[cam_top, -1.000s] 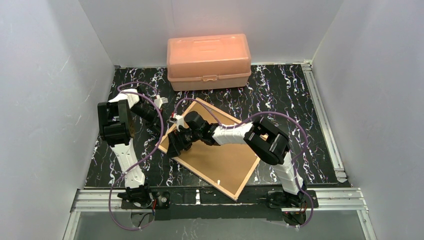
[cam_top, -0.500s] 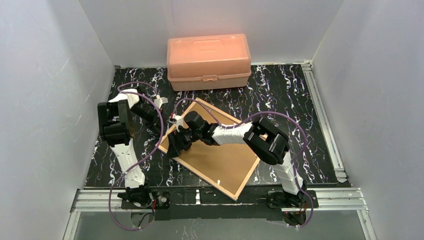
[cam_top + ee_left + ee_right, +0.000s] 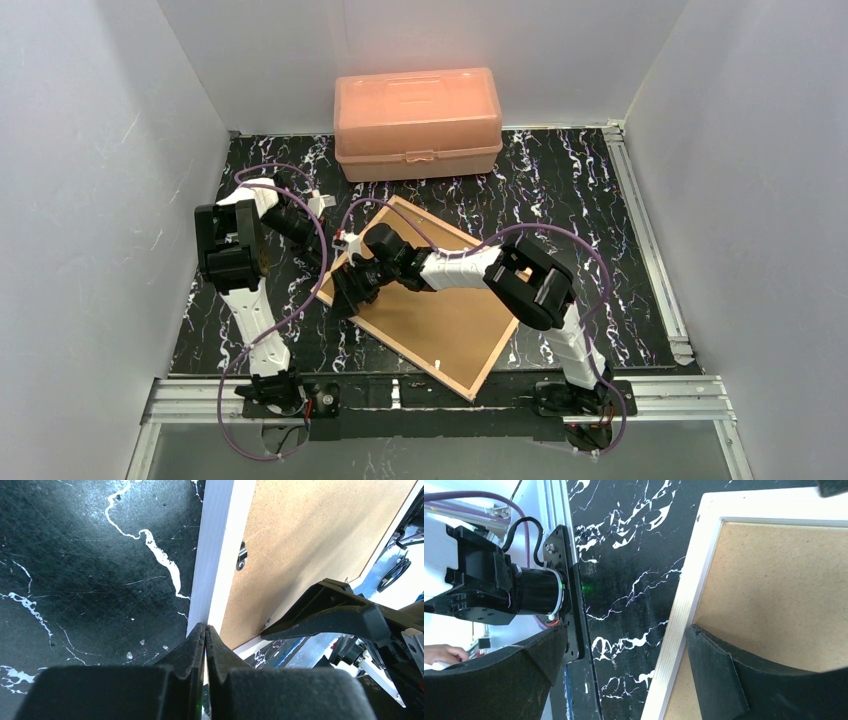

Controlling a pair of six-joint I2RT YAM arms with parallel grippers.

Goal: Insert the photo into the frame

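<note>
The frame (image 3: pixel 466 388) lies back-up at the table's middle, with a brown backing board (image 3: pixel 450 320) inside its rails. The photo is hidden. My right gripper (image 3: pixel 350 290) hangs wide open over the frame's left side. In the right wrist view the white rail (image 3: pixel 684 610) runs between the right gripper's (image 3: pixel 624 630) fingers, one over the board (image 3: pixel 774 580), the other over the black table. My left gripper (image 3: pixel 325 245) is shut, and in the left wrist view its tips (image 3: pixel 206 627) sit at the frame's white rail (image 3: pixel 215 555), holding nothing that I can see.
An orange plastic box (image 3: pixel 418 110) stands at the back of the black marbled table (image 3: pixel 560 190). A small metal tab (image 3: pixel 241 560) sits on the board near the rail. White walls close in on both sides. Metal rails (image 3: pixel 650 250) border the table.
My right arm has edged slightly to the left over the frame's side. The left arm and the frame look unmoved.
</note>
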